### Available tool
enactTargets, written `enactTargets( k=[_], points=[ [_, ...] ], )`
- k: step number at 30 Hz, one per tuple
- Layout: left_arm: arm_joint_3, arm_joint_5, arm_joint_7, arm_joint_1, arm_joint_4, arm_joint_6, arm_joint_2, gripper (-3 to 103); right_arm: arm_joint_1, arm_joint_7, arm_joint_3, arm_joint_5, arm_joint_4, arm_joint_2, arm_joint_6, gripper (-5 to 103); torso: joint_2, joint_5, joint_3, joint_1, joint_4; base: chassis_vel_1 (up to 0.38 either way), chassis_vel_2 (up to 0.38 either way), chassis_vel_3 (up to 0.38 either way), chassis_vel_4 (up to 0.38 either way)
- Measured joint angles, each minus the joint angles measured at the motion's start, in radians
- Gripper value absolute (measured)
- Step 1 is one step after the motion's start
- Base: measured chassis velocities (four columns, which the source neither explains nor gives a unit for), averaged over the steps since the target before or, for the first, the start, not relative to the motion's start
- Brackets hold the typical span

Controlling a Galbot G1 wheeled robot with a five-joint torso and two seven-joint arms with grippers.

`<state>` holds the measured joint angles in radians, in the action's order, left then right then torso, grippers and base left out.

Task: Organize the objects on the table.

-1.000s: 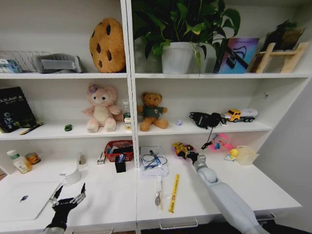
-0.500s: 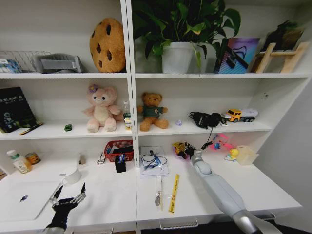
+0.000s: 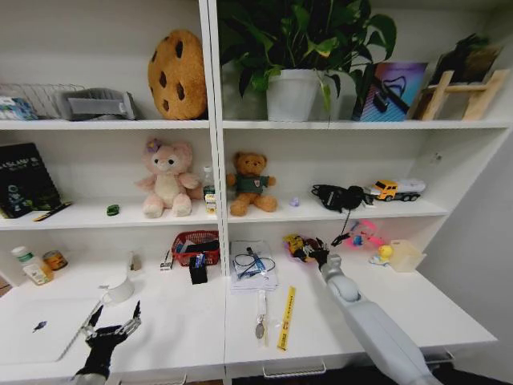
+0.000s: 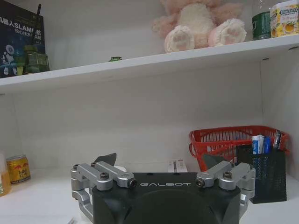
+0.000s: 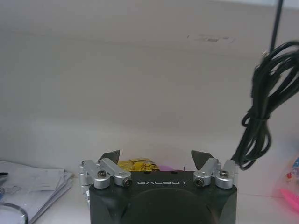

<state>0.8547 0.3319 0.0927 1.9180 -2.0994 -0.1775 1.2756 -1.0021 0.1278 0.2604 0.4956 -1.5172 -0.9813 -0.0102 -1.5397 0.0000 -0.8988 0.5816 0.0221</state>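
Nearest the robot, the left gripper [image 3: 112,327] hovers low over the front of the white table [image 3: 176,337], its fingers spread apart with nothing between them, just beside the silver laptop [image 3: 40,330] that lies flat at the table's left end. In the middle of the table a yellow strip [image 3: 285,318] and a slim tool [image 3: 261,313] lie side by side.

Farther back, the right gripper [image 3: 315,254] reaches to the rear of the table under the lower shelf, right at a pink bowl of snack packets. In the right wrist view its fingers [image 5: 109,156] stand apart and empty, with the bowl [image 5: 135,164] between them and the wall close behind.

Behind these, a stack of papers [image 3: 252,267] and a red basket [image 3: 195,246] sit against the back; a tiny green car [image 3: 113,209] rests on the shelf above, near a pink plush [image 3: 166,180].

The risk is the hanging black cable [image 5: 259,116] just beside the right gripper: closing or lifting here could snag it and drag the headphones [image 3: 337,196] off the shelf. The bowl may also slip against the wall.
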Motion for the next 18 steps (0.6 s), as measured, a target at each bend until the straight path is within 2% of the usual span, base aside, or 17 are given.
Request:
enactTargets(
  k=[4,7,9,10,12,18],
  points=[
    [0.000,0.000,0.000,0.000,0.000,0.000,0.000,100,-0.154,-0.016,0.114,0.007,-0.180,0.027,-0.022,99,0.000,-0.0001,0.000,0.000,-0.0008,0.000,0.000,0.000,0.000],
    [0.000,0.000,0.000,0.000,0.000,0.000,0.000,100,-0.193,-0.020,0.140,0.008,-0.218,0.033,-0.028,100,0.000,-0.0002,0.000,0.000,-0.0004,0.000,0.000,0.000,0.000],
    [0.000,0.000,0.000,0.000,0.000,0.000,0.000,100,-0.311,-0.028,0.207,0.010,-0.313,0.045,-0.048,100,0.000,0.0000,0.000,0.000,-0.0001,0.000,0.000,0.000,0.000],
    [0.000,0.000,0.000,0.000,0.000,0.000,0.000,100,-0.311,-0.028,0.207,0.010,-0.313,0.045,-0.048,100,0.000,0.0000,0.000,0.000,-0.0001,0.000,0.000,0.000,0.000],
    [0.000,0.000,0.000,0.000,0.000,0.000,0.000,100,-0.403,-0.038,0.253,-0.008,-0.376,0.041,-0.088,100,0.000,0.0001,0.000,0.000,-0.0006,0.000,0.000,0.000,0.000],
    [0.000,0.000,0.000,0.000,0.000,0.000,0.000,100,-0.542,-0.068,0.346,-0.054,-0.458,0.002,-0.168,100,0.000,0.0001,0.000,0.000,-0.0003,0.000,0.000,0.000,0.000]
  ],
)
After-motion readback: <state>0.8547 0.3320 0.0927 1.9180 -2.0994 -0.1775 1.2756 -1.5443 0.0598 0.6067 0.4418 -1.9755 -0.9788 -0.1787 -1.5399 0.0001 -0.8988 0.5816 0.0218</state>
